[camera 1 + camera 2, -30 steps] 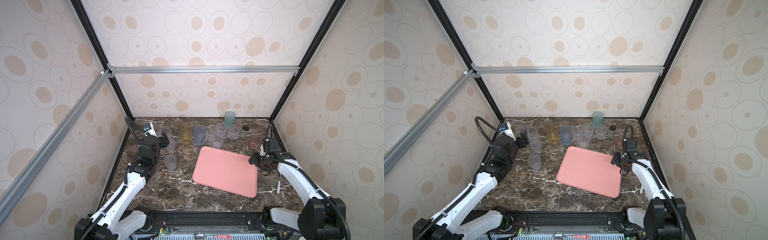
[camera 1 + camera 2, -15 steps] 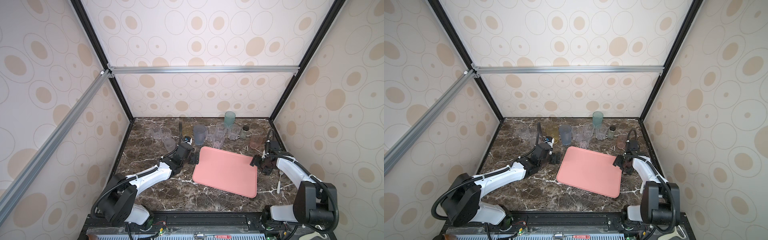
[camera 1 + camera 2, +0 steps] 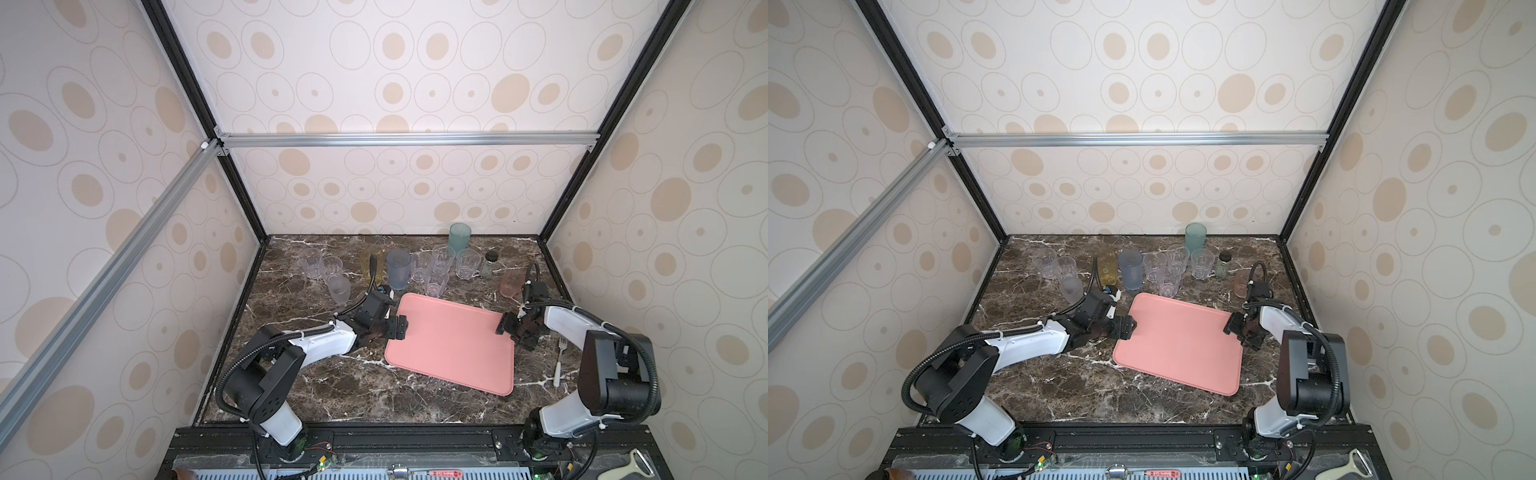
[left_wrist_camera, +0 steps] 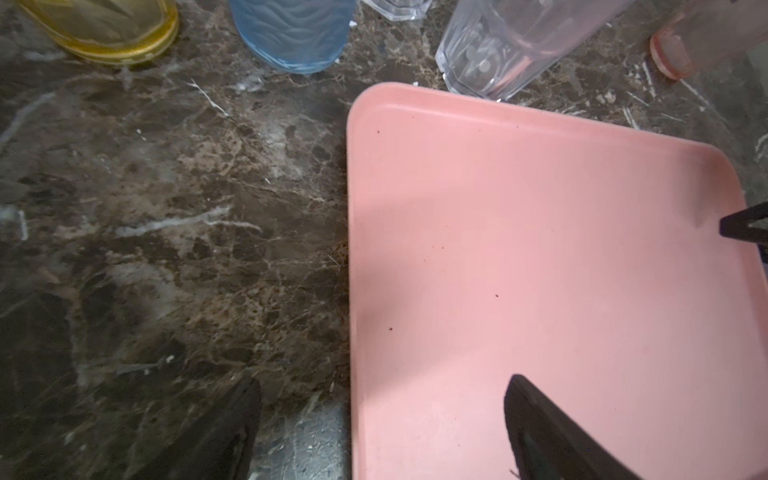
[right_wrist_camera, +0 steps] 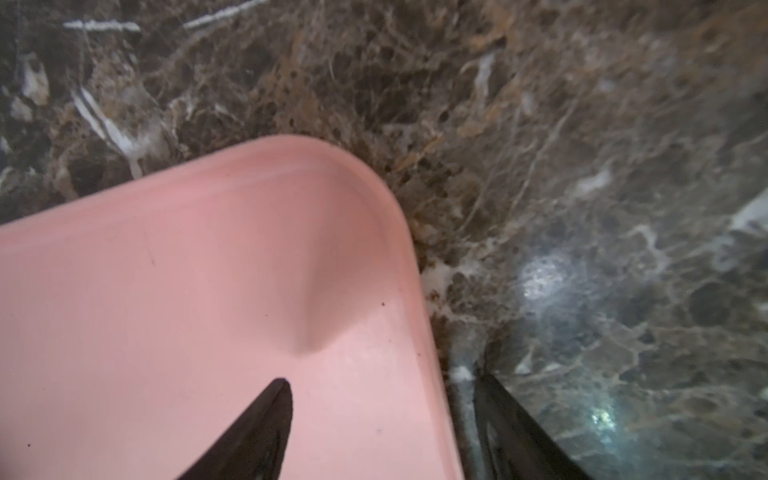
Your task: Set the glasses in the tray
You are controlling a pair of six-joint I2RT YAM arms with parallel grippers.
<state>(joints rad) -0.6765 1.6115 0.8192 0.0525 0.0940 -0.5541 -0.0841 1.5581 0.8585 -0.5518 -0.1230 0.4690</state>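
The salmon-pink tray (image 3: 453, 345) (image 3: 1179, 340) lies mid-table with nothing in it. The glasses stand behind it in a loose row: clear ones (image 3: 311, 262), a frosted one (image 3: 339, 289), amber (image 3: 368, 266), blue (image 3: 399, 269), more clear ones (image 3: 443, 257), teal (image 3: 459, 237) and a small pink one (image 3: 510, 283). My left gripper (image 3: 395, 328) (image 4: 382, 380) is open and straddles the tray's left rim (image 4: 353, 291). At the tray's far right corner (image 5: 374, 187) my right gripper (image 3: 509, 330) (image 5: 382, 378) is open, one finger over the tray, one over the marble.
A small jar with a black lid (image 3: 490, 262) stands among the glasses at the back right. A white fork (image 3: 559, 361) lies on the marble right of the tray. Patterned walls close in the left, back and right sides.
My left arm swung from the back-left glasses down to the tray's left edge and its jaws widened. The right gripper opened at the tray's corner. A frosted glass seen front-left earlier no longer shows.
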